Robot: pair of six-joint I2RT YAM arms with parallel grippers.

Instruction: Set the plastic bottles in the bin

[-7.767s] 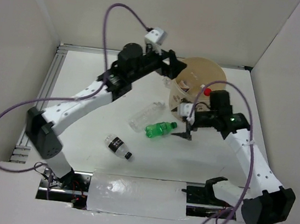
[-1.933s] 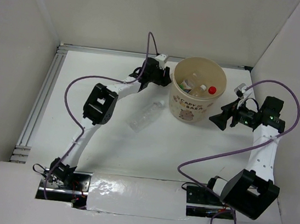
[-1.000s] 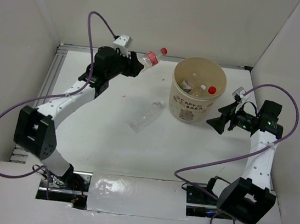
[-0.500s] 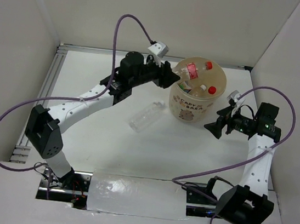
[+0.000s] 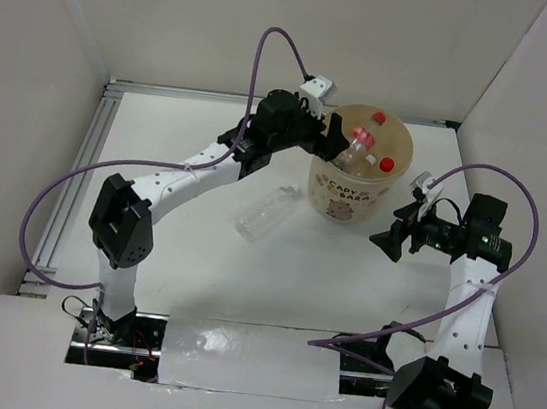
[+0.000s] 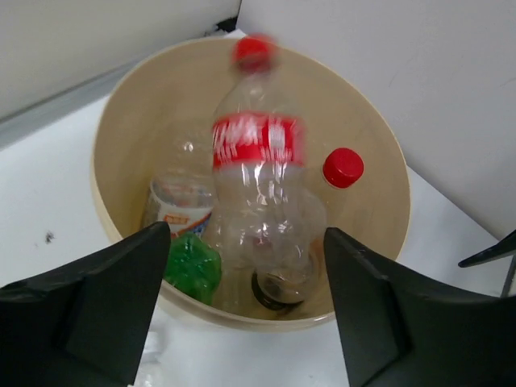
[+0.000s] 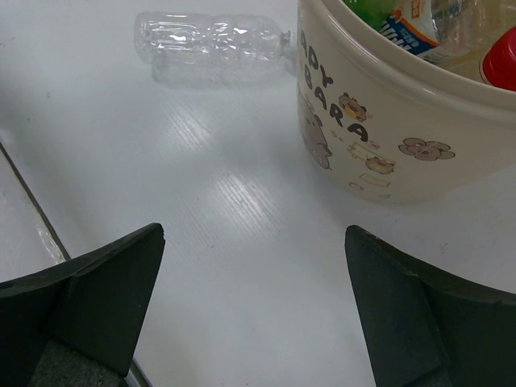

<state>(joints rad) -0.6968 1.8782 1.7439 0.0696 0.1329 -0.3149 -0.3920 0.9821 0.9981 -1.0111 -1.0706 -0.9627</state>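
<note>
From above, the left arm stretches across the tabletop point(image 5: 176, 252) and its left fingers point(image 5: 332, 138) hang over the near-left rim of the bin point(image 5: 351, 197). The bin stands at the far right of the tabletop. A red-labelled bottle point(image 5: 362, 146) lies tilted inside it, cap toward the far rim, with a second red cap point(image 5: 388, 164) beside it. One clear bottle point(image 5: 266, 213) lies on its side on the tabletop, just left of the bin. The right fingers point(image 5: 386, 242) hover near the bin's right side, pointing toward it.

The left wrist view looks down into the bin point(image 6: 106, 153). The left fingers point(image 6: 97, 310) are spread wide, and the red-labelled bottle point(image 6: 258, 181) sits between them with a gap on each side, released. Its cap is blurred. Below it are a green bottle point(image 6: 192, 268), a bottle with a pale label point(image 6: 181, 211) and the red-capped bottle point(image 6: 343, 168).

In the right wrist view, the right fingers point(image 7: 89, 302) are spread apart with only bare tabletop point(image 7: 242, 266) between them. The bin point(image 7: 363, 153) fills the upper right, its lettering and cartoon print showing. The clear bottle point(image 7: 214, 44) lies beyond, its neck close to the bin's wall.
</note>
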